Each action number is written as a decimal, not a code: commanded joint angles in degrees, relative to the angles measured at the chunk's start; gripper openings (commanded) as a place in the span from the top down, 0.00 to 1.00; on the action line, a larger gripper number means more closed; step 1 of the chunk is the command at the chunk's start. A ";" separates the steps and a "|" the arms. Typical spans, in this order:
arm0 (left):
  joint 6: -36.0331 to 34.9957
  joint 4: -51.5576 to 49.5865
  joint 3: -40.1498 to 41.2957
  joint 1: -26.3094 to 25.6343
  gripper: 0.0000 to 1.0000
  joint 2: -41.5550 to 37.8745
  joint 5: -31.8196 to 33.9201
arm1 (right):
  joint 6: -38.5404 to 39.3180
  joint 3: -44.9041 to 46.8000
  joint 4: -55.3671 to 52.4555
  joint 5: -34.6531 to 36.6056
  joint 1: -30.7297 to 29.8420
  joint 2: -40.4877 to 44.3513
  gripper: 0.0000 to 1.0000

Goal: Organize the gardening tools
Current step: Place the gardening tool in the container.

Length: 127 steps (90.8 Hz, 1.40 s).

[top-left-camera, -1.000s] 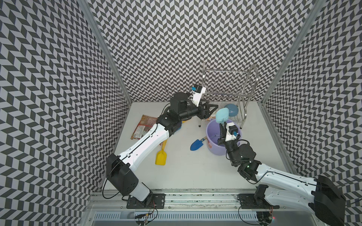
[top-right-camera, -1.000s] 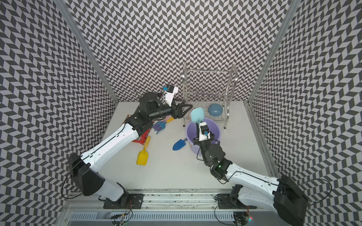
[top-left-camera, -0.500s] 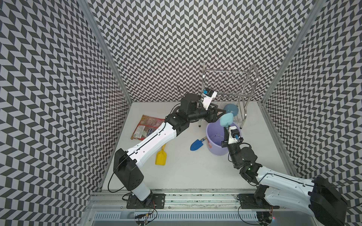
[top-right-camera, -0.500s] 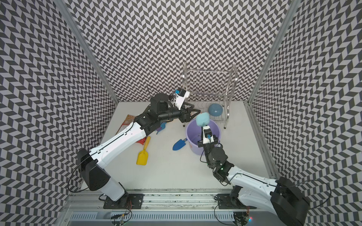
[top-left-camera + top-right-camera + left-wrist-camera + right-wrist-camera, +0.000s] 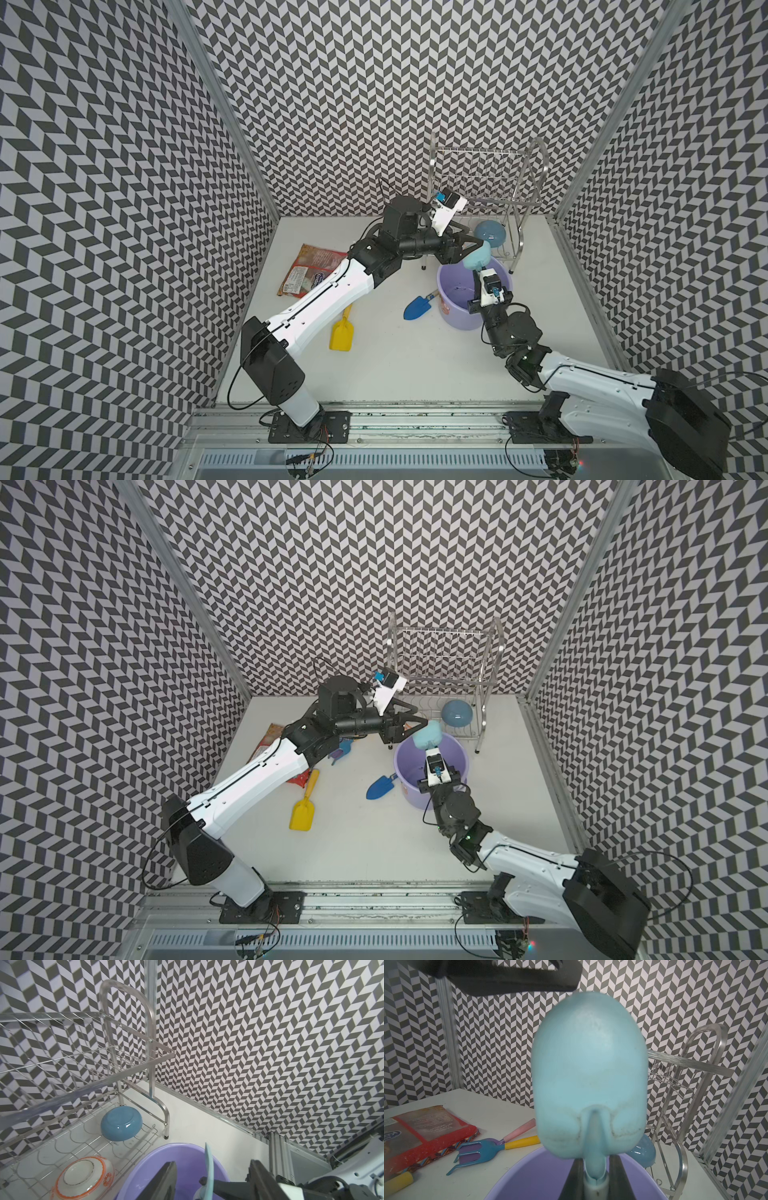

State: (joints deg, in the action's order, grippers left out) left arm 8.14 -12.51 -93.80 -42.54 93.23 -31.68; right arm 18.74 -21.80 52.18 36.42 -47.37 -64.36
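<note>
Right end effector (image 5: 595,1168) clamps the shovel (image 5: 589,1076) by its handle, blade up, over the bucket (image 5: 453,322). The left end effector (image 5: 212,1162) reaches in from across the desk (image 5: 395,374), its jaws apart on either side of the blade's thin edge, with a gap showing on both sides. The trowel (image 5: 415,308) lies on the desk just beside the bucket, handle toward its wall. The spade (image 5: 341,332) lies apart from it, near the left arm. By the packet (image 5: 425,1126), the rake (image 5: 481,1150) rests across the fork (image 5: 520,1129).
</note>
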 commanded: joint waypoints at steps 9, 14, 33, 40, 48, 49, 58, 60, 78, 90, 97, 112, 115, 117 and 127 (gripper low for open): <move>-2.96 -3.10 -1.30 -1.07 0.47 -0.16 -0.21 | 0.84 -1.10 4.05 -1.32 0.36 0.14 1.00; -3.04 -3.67 -1.43 -1.13 0.48 -0.04 1.75 | 0.57 -0.82 3.98 -1.79 0.38 0.81 1.00; -2.79 -5.72 -3.30 -1.14 0.45 1.25 5.51 | 0.76 -0.16 3.77 -2.85 0.36 2.26 1.00; -2.81 -6.82 -5.01 -1.07 0.46 2.13 5.70 | 1.24 -0.17 3.76 -2.70 0.40 2.18 1.00; -2.78 -7.05 -5.48 -1.22 0.50 2.71 4.03 | 1.63 -0.17 4.50 -2.59 0.38 2.06 1.00; -2.78 -6.98 -5.41 -1.22 0.50 2.82 3.79 | 1.69 -0.17 4.64 -2.59 0.36 2.01 1.00; -3.22 -6.72 -4.76 -1.44 0.63 3.33 2.32 | 2.33 -0.47 5.55 -2.69 0.44 1.08 1.00; -3.40 -6.73 -4.60 -1.48 0.65 3.42 2.26 | 2.46 -0.64 5.67 -2.68 0.44 0.81 1.00; -4.62 -8.52 -4.57 -1.56 0.69 4.35 2.21 | 2.54 -1.32 6.71 -2.71 0.53 -0.93 1.00; -4.85 -8.58 -4.55 -1.57 0.82 4.78 1.99 | 2.11 -1.27 7.23 -3.10 0.62 -1.86 1.00; -4.82 -8.58 -4.79 -1.60 1.00 5.00 2.19 | 2.09 -1.46 7.11 -3.03 0.76 -2.16 1.00; -4.46 -7.94 -5.89 -1.66 1.00 5.32 3.08 | 0.95 -2.07 3.18 -2.35 0.71 -0.28 0.79; -4.39 -7.58 -6.06 -1.65 1.00 5.30 3.42 | 0.32 -1.79 2.32 -2.28 0.71 0.59 0.71; -4.37 -7.28 -5.98 -1.66 1.00 5.27 3.79 | 0.00 -1.52 1.74 -2.25 0.71 1.04 0.69; -4.27 -6.50 -5.67 -1.66 1.00 5.28 7.40 | -3.61 -0.53 -2.37 -1.06 0.71 4.30 0.52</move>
State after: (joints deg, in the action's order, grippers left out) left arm 3.77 -20.49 -97.62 -43.90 98.24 -28.12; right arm 18.85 -22.11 51.79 33.89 -46.78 -63.86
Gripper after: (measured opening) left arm 0.007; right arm 0.400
